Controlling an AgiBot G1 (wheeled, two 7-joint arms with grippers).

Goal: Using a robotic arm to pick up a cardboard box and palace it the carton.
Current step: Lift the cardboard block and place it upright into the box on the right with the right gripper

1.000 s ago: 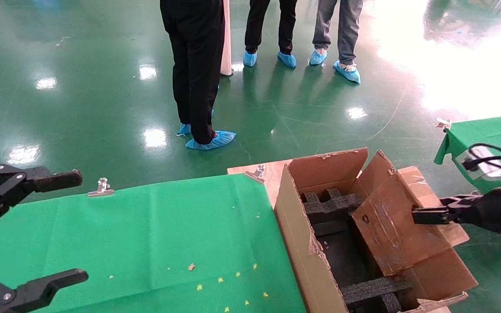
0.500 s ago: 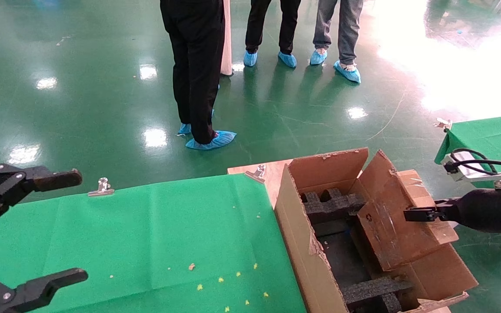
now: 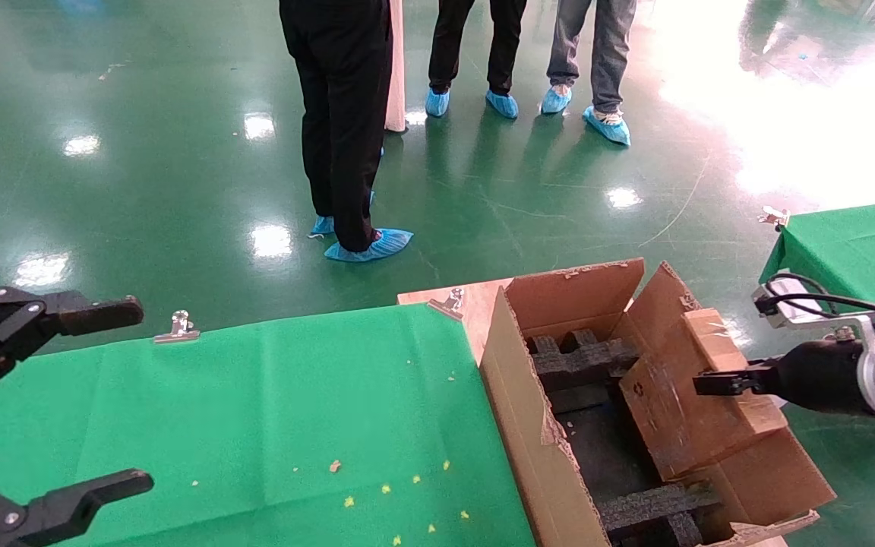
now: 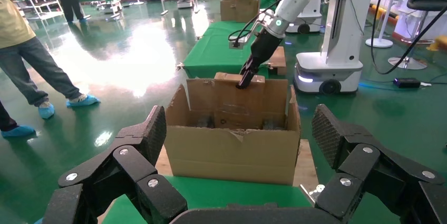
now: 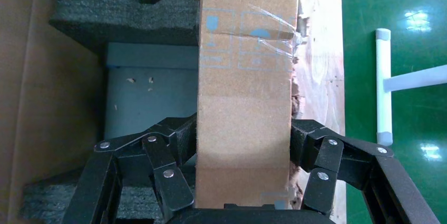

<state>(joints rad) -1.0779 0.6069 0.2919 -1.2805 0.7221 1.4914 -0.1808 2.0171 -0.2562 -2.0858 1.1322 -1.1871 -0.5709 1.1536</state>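
Head view: my right gripper (image 3: 711, 382) reaches in slanting down from the right, pinching the cardboard box (image 3: 692, 395), tilted over the carton (image 3: 529, 425) against its right flap. Left gripper (image 3: 115, 395) hangs spread above the green table (image 3: 270, 410).

Right wrist view: my fingers (image 5: 168, 174) clamp both box faces above black foam blocks (image 5: 126, 13).

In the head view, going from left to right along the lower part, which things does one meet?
Left gripper → metal clip → green cloth → carton → cardboard box → right gripper.
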